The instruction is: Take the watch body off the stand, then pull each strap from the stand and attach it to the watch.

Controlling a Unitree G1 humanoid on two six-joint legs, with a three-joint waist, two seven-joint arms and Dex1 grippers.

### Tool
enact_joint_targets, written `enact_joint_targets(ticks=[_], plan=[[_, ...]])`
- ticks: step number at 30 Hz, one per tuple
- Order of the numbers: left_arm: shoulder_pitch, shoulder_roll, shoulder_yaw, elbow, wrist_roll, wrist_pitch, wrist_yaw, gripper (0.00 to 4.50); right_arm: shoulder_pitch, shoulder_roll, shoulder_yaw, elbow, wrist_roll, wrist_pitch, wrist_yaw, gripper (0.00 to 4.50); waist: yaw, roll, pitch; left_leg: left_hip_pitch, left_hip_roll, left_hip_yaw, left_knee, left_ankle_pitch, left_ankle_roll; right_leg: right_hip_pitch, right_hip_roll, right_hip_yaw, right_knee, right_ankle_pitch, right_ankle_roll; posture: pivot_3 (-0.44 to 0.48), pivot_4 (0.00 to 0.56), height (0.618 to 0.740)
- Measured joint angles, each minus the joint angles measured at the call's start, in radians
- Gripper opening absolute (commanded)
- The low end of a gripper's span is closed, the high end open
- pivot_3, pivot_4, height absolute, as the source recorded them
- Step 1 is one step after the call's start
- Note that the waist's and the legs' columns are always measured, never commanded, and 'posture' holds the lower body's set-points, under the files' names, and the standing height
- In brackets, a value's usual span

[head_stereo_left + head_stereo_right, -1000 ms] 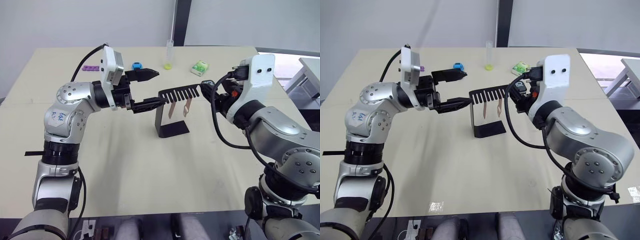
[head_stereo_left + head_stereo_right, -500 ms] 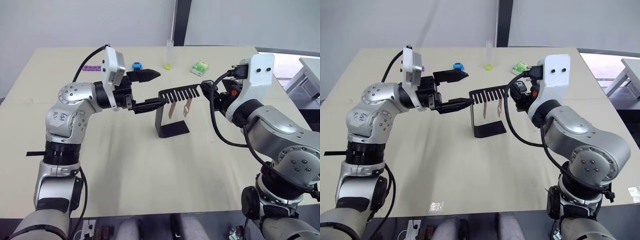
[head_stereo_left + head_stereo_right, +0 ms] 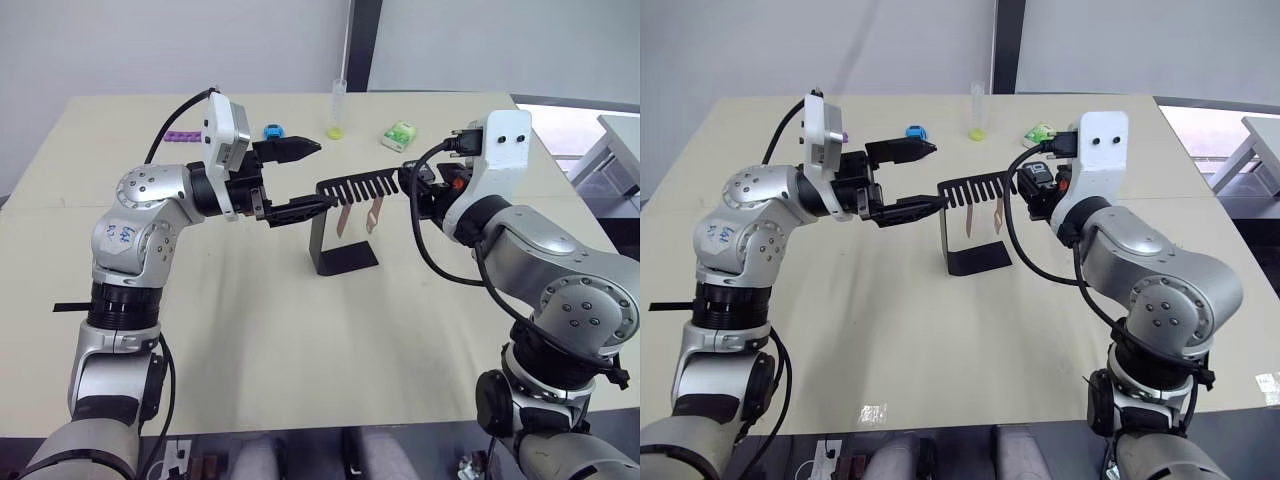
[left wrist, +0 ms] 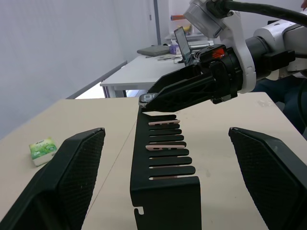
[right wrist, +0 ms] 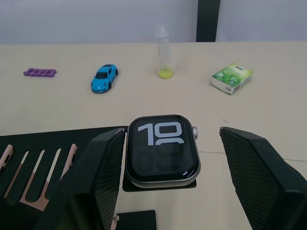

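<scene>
While the watch body (image 5: 162, 149) still sits on the end of the stand's (image 3: 343, 255) top arm, you are on the first step: taking it off. Your right gripper (image 5: 163, 167) is spread wide with one finger on either side of the case, holding nothing; the near finger looks almost against the case's edge, the other stands well apart from the crown side. Your left gripper (image 4: 165, 158) is also wide open and empty, lined up on the opposite end of the comb-slotted arm, its fingers flanking the arm without touching.

Both straps (image 3: 358, 214) hang from the slots, untouched, between the two grippers.

Next, I judge, you need to centre the right fingers on the case, close on its sides and lift it clear of the arm. Closing the left gripper on the stand first would probably keep the light bracket from shifting.

Compared with a second ago, your right arm has swung inward, bringing its gripper closer over the watch end of the arm. Your left gripper, the stand and the straps sit as they did.
</scene>
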Motion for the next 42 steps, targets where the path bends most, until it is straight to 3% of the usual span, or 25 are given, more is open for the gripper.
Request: enact_joint_targets(ticks=[14, 18, 28, 34, 39, 42], plan=[[0.005, 0.001, 0.0, -0.012, -0.001, 0.01, 0.008, 4.5, -0.002, 0.013, 0.003, 0.0, -0.046, 0.002, 0.041, 3.35, 0.0, 0.0, 0.0, 0.0, 0.0, 0.0, 0.0, 0.0, 0.0, 0.0, 0.0, 0.0, 0.0, 0.0, 0.0, 0.0, 0.15, 0.74], [0.004, 0.001, 0.0, -0.012, -0.001, 0.014, 0.008, 4.5, -0.002, 0.018, 0.003, -0.001, -0.052, 0.003, 0.052, 1.64, 0.0, 0.0, 0.0, 0.0, 0.0, 0.0, 0.0, 0.0, 0.0, 0.0, 0.0, 0.0, 0.0, 0.0, 0.0, 0.0, 0.15, 0.74], [0.004, 0.0, 0.0, -0.012, -0.001, 0.014, 0.004, 4.5, -0.018, 0.018, -0.006, -0.022, -0.062, 0.022, 0.075, 1.62, 0.001, 0.0, 0.0, 0.0, 0.0, 0.0, 0.0, 0.0, 0.0, 0.0, 0.0, 0.0, 0.0, 0.0, 0.0, 0.0, 0.15, 0.74], [0.002, -0.011, -0.005, -0.012, -0.003, 0.015, -0.024, 4.5, -0.084, 0.0, -0.093, -0.091, -0.019, 0.041, 0.12, 1.62, 0.001, 0.0, 0.0, 0.0, 0.0, 0.0, -0.001, 0.0, 0.0, 0.0, 0.0, 0.0, -0.001, 0.0, 0.0, 0.0, 0.15, 0.74], [0.0, -0.017, -0.006, -0.052, -0.048, 0.054, -0.048, 4.5, 0.04, -0.203, -0.327, -0.155, 0.139, 0.105, 0.279, 1.62, 0.015, 0.0, 0.0, -0.001, -0.001, -0.003, -0.003, -0.001, 0.001, 0.003, -0.001, -0.003, -0.006, 0.0, 0.0, 0.0, 0.15, 0.74], [0.019, 0.0, -0.007, -0.099, -0.077, 0.076, -0.076, 4.5, 0.276, -0.333, -0.463, -0.197, 0.205, 0.103, 0.402, 1.62, 0.024, 0.0, 0.0, 0.0, -0.001, -0.003, -0.009, -0.001, 0.001, 0.004, 0.0, -0.003, -0.011, 0.0, 0.0, 0.0, 0.15, 0.74]])
